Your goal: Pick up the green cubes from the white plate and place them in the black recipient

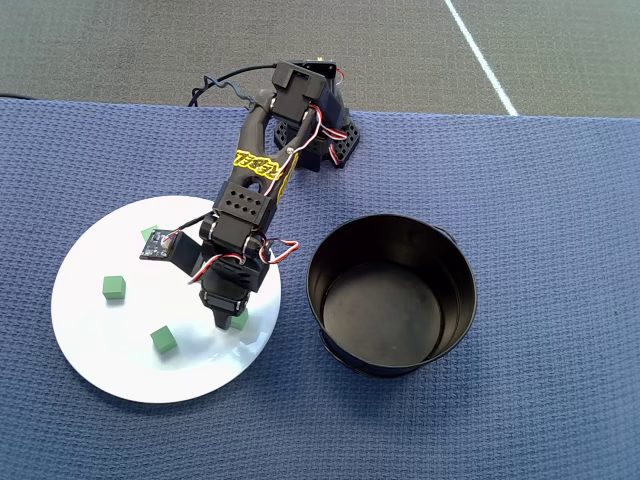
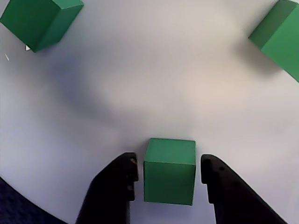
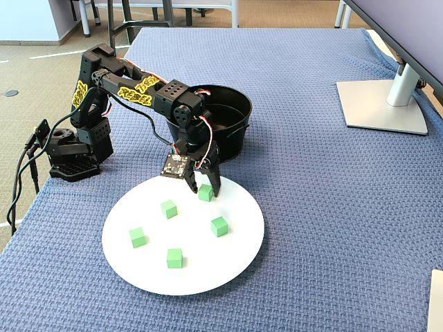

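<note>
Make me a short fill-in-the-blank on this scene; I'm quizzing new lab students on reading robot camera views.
1. The number of green cubes lying on the white plate in the fixed view is ____.
2. The black pot holds ____ cubes.
3. In the wrist view, a cube sits ____ the two fingers of the gripper.
4. The cloth covering the table is ____ in colour.

Missing words: five; no; between; blue

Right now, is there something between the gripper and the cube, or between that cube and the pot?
Nothing visible. In the wrist view the cube sits between the open gripper fingers, with small gaps. Toward the pot, only bare plate and blue cloth lie; the pot wall must be cleared.
</note>
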